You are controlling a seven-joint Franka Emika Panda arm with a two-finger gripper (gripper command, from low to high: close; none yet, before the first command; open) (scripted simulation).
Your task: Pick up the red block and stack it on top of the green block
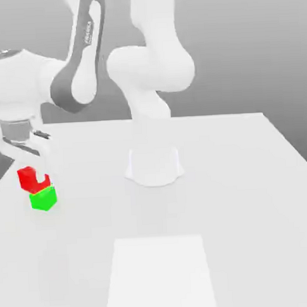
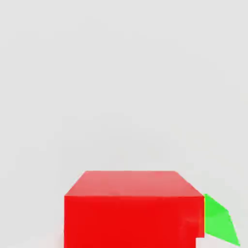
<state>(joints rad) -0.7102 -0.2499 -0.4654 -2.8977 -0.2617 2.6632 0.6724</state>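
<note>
My gripper [image 1: 31, 170] hangs at the exterior view's far left, its white fingers [image 1: 43, 168] reaching down around the red block [image 1: 29, 179] and shut on it. One finger covers the block's upper corner. The green block [image 1: 43, 199] lies on the table just in front of and below the red block, and the two overlap in the picture. Seen from the hand, the red block [image 2: 131, 208] is close up with a sliver of the green block [image 2: 218, 223] beside it.
The arm's white base [image 1: 153, 165] stands mid-table. A pale square patch [image 1: 161, 273] marks the table near its front edge. The table's left edge [image 1: 2, 180] runs close to the blocks.
</note>
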